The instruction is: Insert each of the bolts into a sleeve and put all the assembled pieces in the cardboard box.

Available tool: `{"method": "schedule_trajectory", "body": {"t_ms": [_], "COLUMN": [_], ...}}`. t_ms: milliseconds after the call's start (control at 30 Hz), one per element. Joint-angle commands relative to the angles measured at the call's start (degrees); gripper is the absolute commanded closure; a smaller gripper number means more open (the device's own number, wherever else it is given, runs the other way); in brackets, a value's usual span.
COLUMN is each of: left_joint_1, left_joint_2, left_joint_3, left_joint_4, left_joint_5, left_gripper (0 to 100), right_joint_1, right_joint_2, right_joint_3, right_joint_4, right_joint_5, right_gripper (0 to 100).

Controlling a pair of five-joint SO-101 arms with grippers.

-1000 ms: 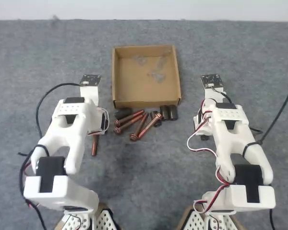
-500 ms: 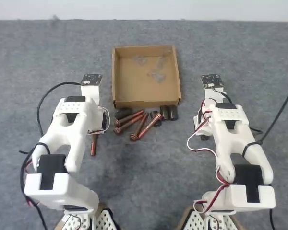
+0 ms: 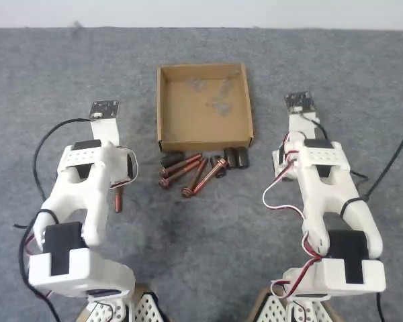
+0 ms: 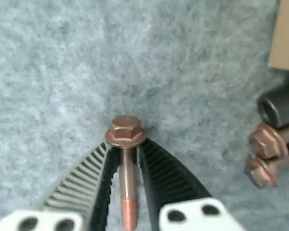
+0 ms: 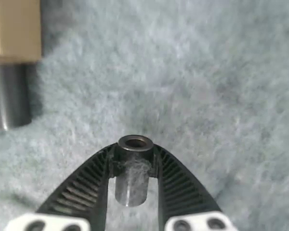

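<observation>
Two arms: the left arm (image 3: 84,194) and the right arm (image 3: 326,188) stand on either side of a cardboard box (image 3: 205,143) on grey carpet (image 3: 349,74).
Left gripper (image 4: 126,146): clamped on a copper-coloured bolt (image 4: 125,131). Its ribbed fingers press the shank just under the hex flange head, and the threaded end points back toward the wrist.
Held bolt from above: its shank (image 3: 118,199) shows beside the left arm's white housing, which covers the gripper. It is well apart from the box and left of the loose pile.
Right gripper (image 5: 134,153): closed around a dark sleeve (image 5: 133,178), with the sleeve's open bore facing away from the wrist, over carpet.
Loose bolts (image 3: 191,174): several lie fanned together just in front of the box's near wall.
Loose sleeves: one (image 3: 172,159) lies at the pile's left end and a pair (image 3: 236,158) lies side by side at its right end.
In the way: the pile lies between the two arms, along the wall of the box that faces them.
Near the left gripper: a sleeve mouth (image 4: 279,108) and two bolt heads (image 4: 266,140).
Near the right gripper: a lying sleeve (image 5: 10,96) touches the box corner (image 5: 14,29).
Change: over the last second the left arm has swung outward, away from the box, taking its bolt farther from the pile. The right arm has shifted slightly, and the pile has not moved.
</observation>
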Motion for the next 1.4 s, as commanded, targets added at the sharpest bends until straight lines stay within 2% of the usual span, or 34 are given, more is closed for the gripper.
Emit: {"method": "schedule_trajectory", "body": {"t_ms": [0, 100, 200, 767, 900, 1067, 1233, 1367], "left_joint_1": [-0.4, -0.4, -0.4, -0.4, -0.4, -0.3, -0.2, 0.4], "left_joint_2": [-4.0, -4.0, -4.0, -4.0, -4.0, -4.0, -4.0, -4.0], "left_joint_3": [-0.2, -0.2, -0.1, -0.1, -0.1, -0.2, -0.2, -0.2], "left_joint_4": [-1.1, -1.1, -1.1, -1.1, -1.2, -1.3, -1.3, -1.3], "left_joint_5": [-0.4, -0.4, -0.4, -0.4, -0.4, -0.4, -0.4, -0.5], "left_gripper": [99, 99, 99, 99, 99, 99, 99, 99], "right_joint_1": [0.7, 0.7, 0.7, -2.9, -4.9, -7.5, -9.1, -10.9], "right_joint_2": [-0.4, 1.2, 3.7, 23.8, 25.3, 25.2, 24.5, 18.7], "right_joint_3": [-7.8, -12.6, -15.7, -16.0, -9.9, 0.8, 9.8, 17.8], "right_joint_4": [-1.0, -1.2, -6.9, -68.3, -85.7, -100.9, -110.4, -111.7], "right_joint_5": [-0.4, -0.4, -0.4, -0.5, -0.5, -0.6, -0.6, -1.5], "right_gripper": [99.0, 98.9, 99.0, 99.1, 99.1, 99.1, 99.1, 99.1]}}
